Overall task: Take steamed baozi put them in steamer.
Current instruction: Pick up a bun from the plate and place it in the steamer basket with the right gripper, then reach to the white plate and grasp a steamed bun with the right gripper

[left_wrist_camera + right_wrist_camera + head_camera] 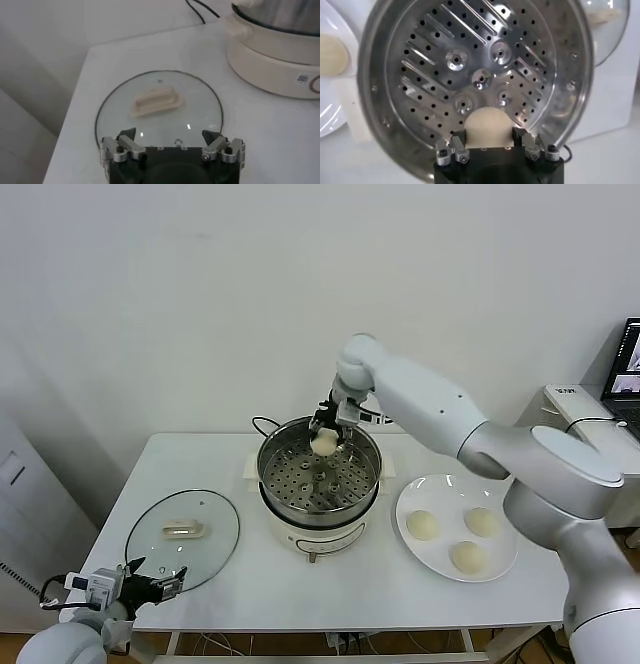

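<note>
One bun (324, 443) is clamped between the fingers of the right end effector (326, 436), hanging over the steamer (320, 471) near its far rim, above the perforated floor and not touching it. The other three buns (421, 525) lie on the plate (410, 494) just beside the steamer on the robot's right. The left end effector (157, 585) hovers with its fingers spread at the near edge of the glass lid (183, 536), which lies flat on the bench (330, 589) on the left.

Laptop (630, 374) cut off at edge
</note>
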Motion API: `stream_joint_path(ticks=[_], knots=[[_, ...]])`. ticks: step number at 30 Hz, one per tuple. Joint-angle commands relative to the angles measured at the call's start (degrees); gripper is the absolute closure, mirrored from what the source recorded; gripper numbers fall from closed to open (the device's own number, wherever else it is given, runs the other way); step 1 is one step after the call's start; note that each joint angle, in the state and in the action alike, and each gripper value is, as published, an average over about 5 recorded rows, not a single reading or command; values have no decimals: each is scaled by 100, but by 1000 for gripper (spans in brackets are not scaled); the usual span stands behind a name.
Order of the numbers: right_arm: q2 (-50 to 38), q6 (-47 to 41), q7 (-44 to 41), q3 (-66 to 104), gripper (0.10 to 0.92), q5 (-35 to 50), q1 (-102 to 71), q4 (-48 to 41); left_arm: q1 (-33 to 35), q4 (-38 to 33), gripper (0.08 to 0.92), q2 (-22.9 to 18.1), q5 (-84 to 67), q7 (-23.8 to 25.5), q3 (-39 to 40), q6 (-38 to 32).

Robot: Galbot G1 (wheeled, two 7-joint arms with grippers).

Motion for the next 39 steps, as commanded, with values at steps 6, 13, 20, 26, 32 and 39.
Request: stream_joint_path(ticks=[6, 13, 20, 26, 32, 39], knots=[[176, 276, 120, 263, 454, -673, -339, -99, -7, -10, 177, -5, 1, 8, 16, 3], [130, 276, 219, 306, 323, -617, -240, -12, -1, -50, 177, -12, 1, 8, 13, 18], [-199, 276, -95, -165, 207, 609, 375, 250, 93, -134, 177, -22, 2, 7, -58, 26], [-904, -560, -616, -1429, 203, 2985, 1438, 538, 126, -152, 177, -28, 15, 4, -78, 31], [-1904, -2644, -814, -2984, 203, 4876, 2337, 847, 126, -163, 177, -28, 19, 6, -76, 44], [-2732, -3989, -809, -3853, 203, 6155, 2603, 1210, 137, -163, 177, -39, 15, 9, -101, 45]])
